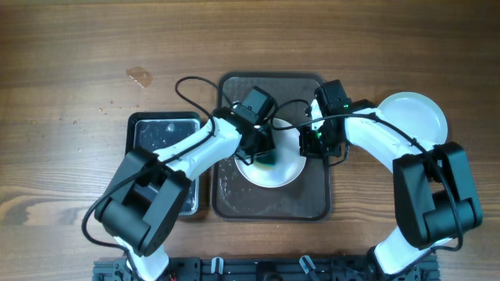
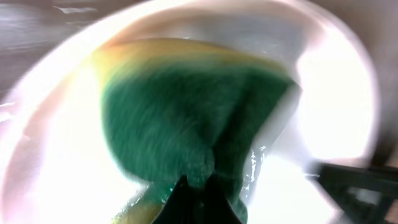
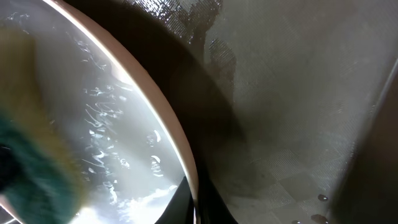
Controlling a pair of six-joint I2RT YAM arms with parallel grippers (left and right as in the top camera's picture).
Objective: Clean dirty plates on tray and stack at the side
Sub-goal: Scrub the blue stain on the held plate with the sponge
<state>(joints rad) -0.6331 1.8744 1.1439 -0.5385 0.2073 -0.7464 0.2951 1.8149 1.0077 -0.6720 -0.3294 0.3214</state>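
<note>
Teal-green sponge with a yellow backing point(image 2: 199, 118) filled the left wrist view, pinched tight between the fingers of the left gripper point(image 2: 196, 202) and pressed onto the wet middle of a round white plate point(image 2: 336, 106). That plate lay in the large dark brown rectangular tray point(image 1: 312, 204), and the right gripper point(image 1: 316, 146) was clamped on its right rim. Outward, a second round white plate point(image 1: 414, 117), plain white, sat on the wooden table point(image 1: 78, 62) to the right of the tray and apart from it, and a black rectangular container point(image 1: 137, 125) stood just beside the tray's left side.
</note>
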